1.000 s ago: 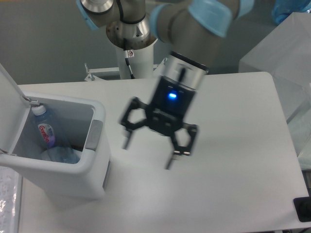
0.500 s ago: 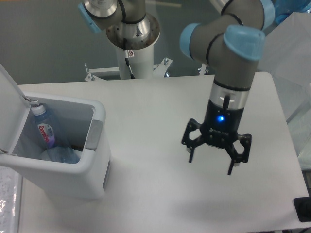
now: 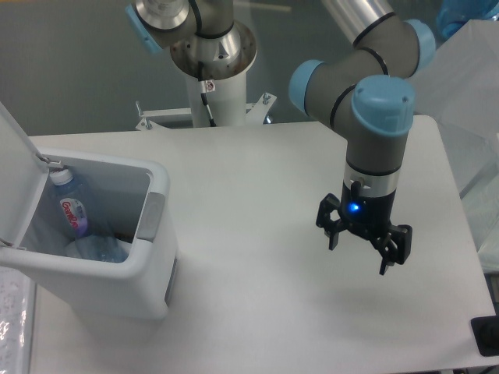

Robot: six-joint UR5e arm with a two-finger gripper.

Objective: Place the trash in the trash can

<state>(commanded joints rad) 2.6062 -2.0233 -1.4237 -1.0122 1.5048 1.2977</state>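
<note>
Looking at the table (image 3: 257, 312), you have the gripper (image 3: 358, 258) hanging above it, well to the right of the bin (image 3: 152, 257), jaws spread wide and holding nothing. A blue light glows on its body, and the fingers point down at the bare white top.

Inside the bin, whose lid (image 3: 15, 183) stands open on the left side, you can see the bottle (image 3: 72, 209) leaning against the left wall, cap up, red-lettered label facing you. Below it, on the bin's floor, lies a crumpled clear piece that may be the wrapper (image 3: 97, 249); you cannot tell for sure from here. The grey handle panel (image 3: 151, 216) sits on the bin's right wall, facing the gripper.
</note>
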